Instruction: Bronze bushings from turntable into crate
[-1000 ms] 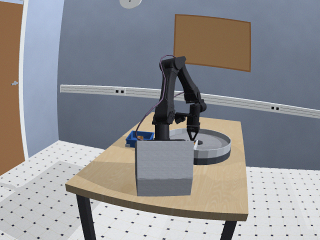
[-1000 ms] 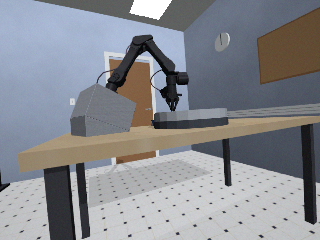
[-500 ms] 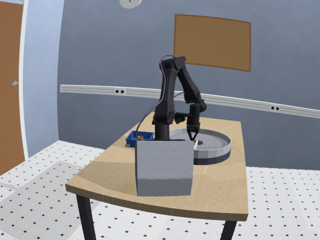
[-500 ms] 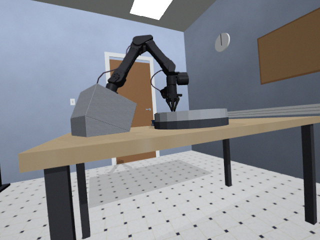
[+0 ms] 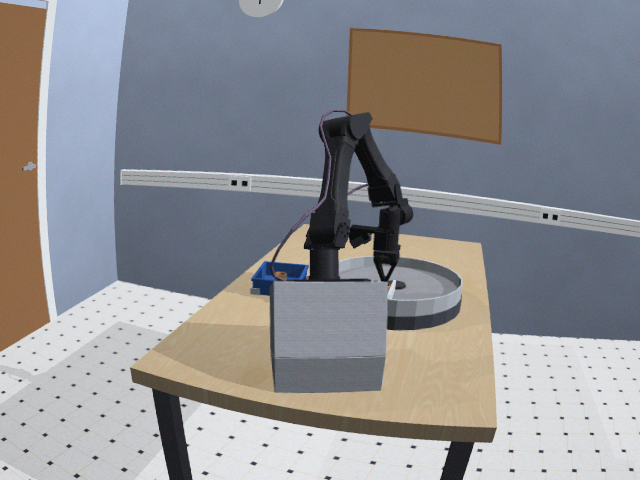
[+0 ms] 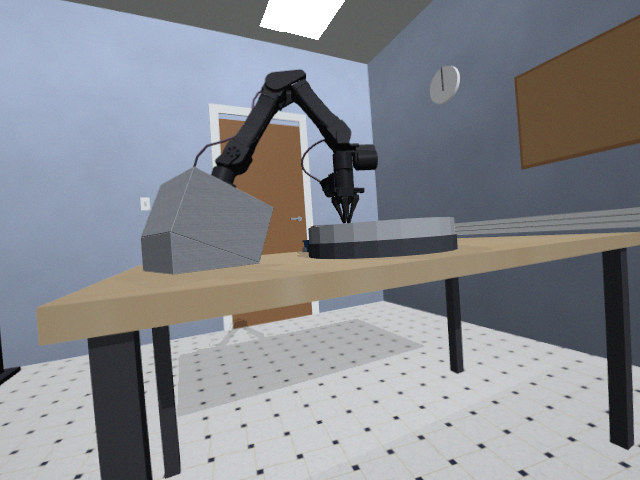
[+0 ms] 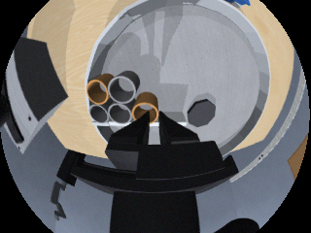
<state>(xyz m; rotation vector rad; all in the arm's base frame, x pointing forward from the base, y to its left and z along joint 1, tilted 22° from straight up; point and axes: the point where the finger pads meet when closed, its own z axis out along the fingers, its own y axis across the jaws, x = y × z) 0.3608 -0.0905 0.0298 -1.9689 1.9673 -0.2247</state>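
Observation:
In the wrist view, two bronze bushings stand among three steel bushings (image 7: 124, 84) at the left of the round grey turntable (image 7: 178, 72). One bronze bushing (image 7: 101, 91) is at the cluster's left end. The other bronze bushing (image 7: 146, 107) is right under my fingertips. My gripper (image 7: 154, 115) (image 5: 387, 279) (image 6: 345, 221) is nearly shut with only a narrow slit, holds nothing, and points straight down just above that bushing. The blue crate (image 5: 279, 270) sits beyond the turntable with a bronze piece (image 5: 280, 272) in it.
A large grey box (image 5: 328, 335) (image 6: 204, 229) stands on the wooden table in front of the arm's base and hides the bushings from the top view. The turntable (image 5: 413, 289) (image 7: 202, 112) has a raised rim and a dark hexagonal hub.

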